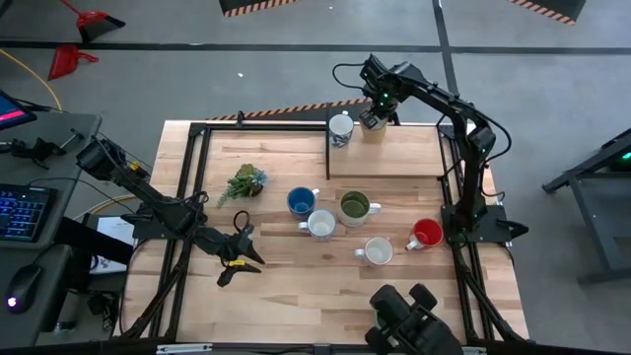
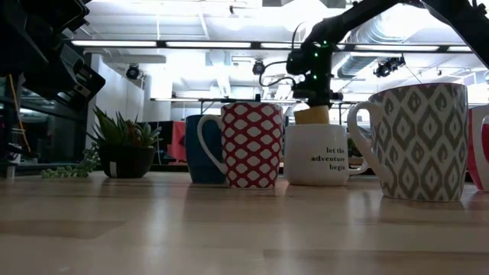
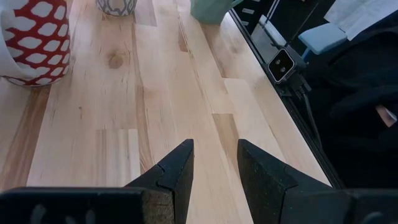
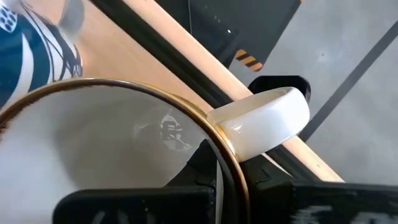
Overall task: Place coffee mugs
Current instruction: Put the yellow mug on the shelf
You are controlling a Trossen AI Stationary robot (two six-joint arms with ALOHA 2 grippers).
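Observation:
My right gripper (image 1: 373, 119) reaches to the table's far edge and is shut on a cream mug (image 4: 124, 143) with a gold rim, over a raised wooden board (image 1: 394, 158). A white-and-blue patterned mug (image 1: 340, 129) stands on that board just left of it. Five more mugs stand upright mid-table: blue (image 1: 301, 201), white-grey (image 1: 321, 225), olive green (image 1: 355, 207), white (image 1: 379, 251) and red (image 1: 426, 235). My left gripper (image 1: 242, 261) hangs open over bare wood at the near left, touching nothing. My right gripper holds the cream mug by its rim (image 4: 231, 163), right beside the handle (image 4: 267, 121). One finger (image 4: 202, 163) is inside the mug and one outside. It comes from above, and the mug stays upright. Whether its base rests on the board, I cannot tell.
A small potted plant (image 1: 245, 183) stands left of the blue mug. A black frame (image 1: 187, 177) runs around the table's edges. Bare wood lies along the near edge (image 1: 315, 296). In the low view the red patterned mug (image 2: 252, 145) and the grey patterned mug (image 2: 416, 141) stand closest.

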